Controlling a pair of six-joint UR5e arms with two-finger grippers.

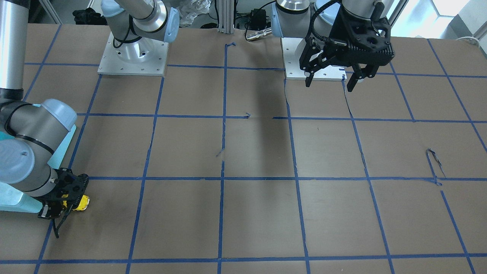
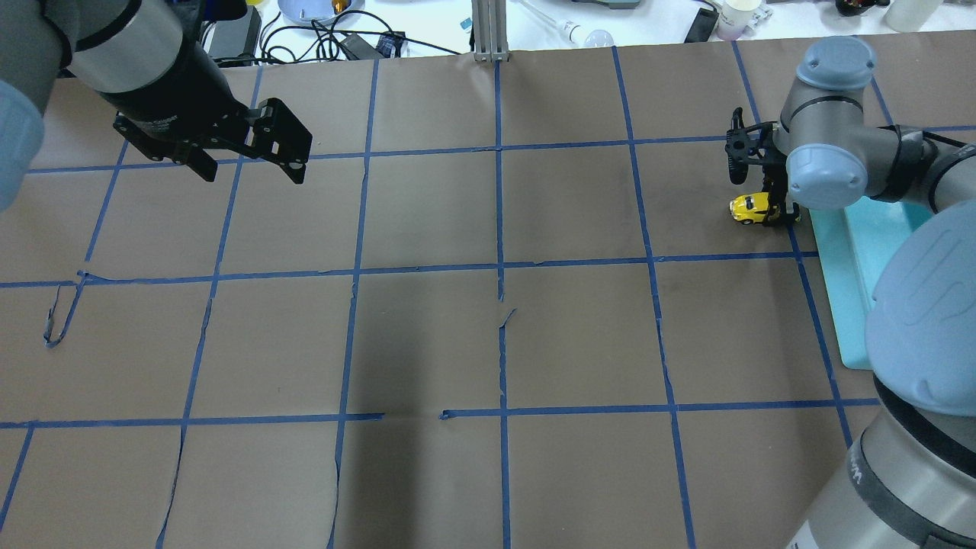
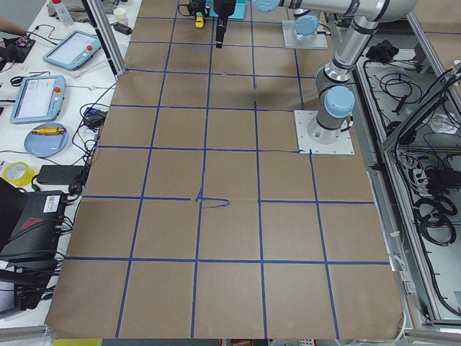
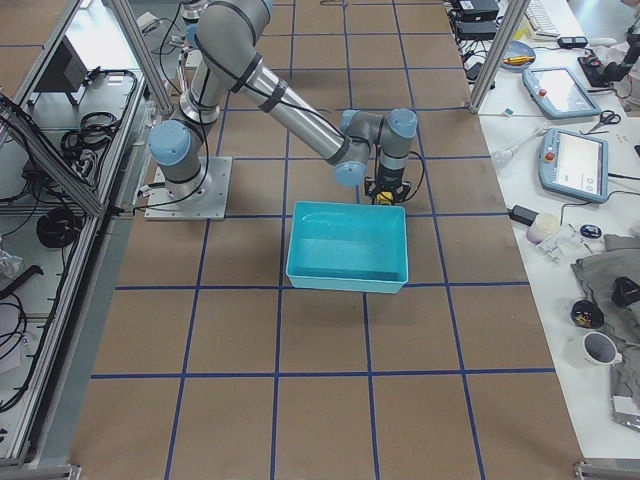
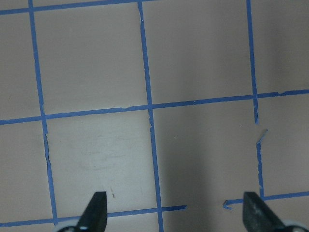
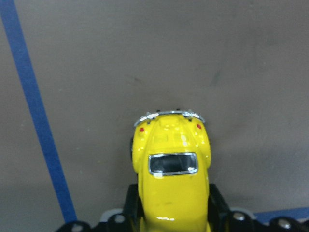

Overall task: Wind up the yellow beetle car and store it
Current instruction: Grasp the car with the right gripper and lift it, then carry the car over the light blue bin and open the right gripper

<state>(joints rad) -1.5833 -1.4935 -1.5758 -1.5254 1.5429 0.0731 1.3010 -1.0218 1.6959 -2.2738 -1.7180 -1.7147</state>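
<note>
The yellow beetle car [image 6: 171, 164] is small and glossy, with a dark rear window and a silver bumper. My right gripper [image 6: 171, 215] is closing on its body, one black finger on each side. The car [image 2: 749, 207] is on or just above the brown paper, just beside the teal bin [image 2: 862, 252]; I cannot tell whether its wheels touch the paper. It also shows in the front-facing view [image 1: 81, 203], under the right gripper [image 1: 68, 201]. My left gripper [image 2: 252, 164] hangs open and empty high over the far left of the table; its fingertips [image 5: 96, 208] stand wide apart.
The table is brown paper with a blue tape grid. The teal bin [image 4: 345, 277] stands by the right arm's wrist. Both arm bases [image 1: 133, 57] stand at the table's robot side. Cables, pendants and cups lie beyond the far edge [image 2: 343, 38].
</note>
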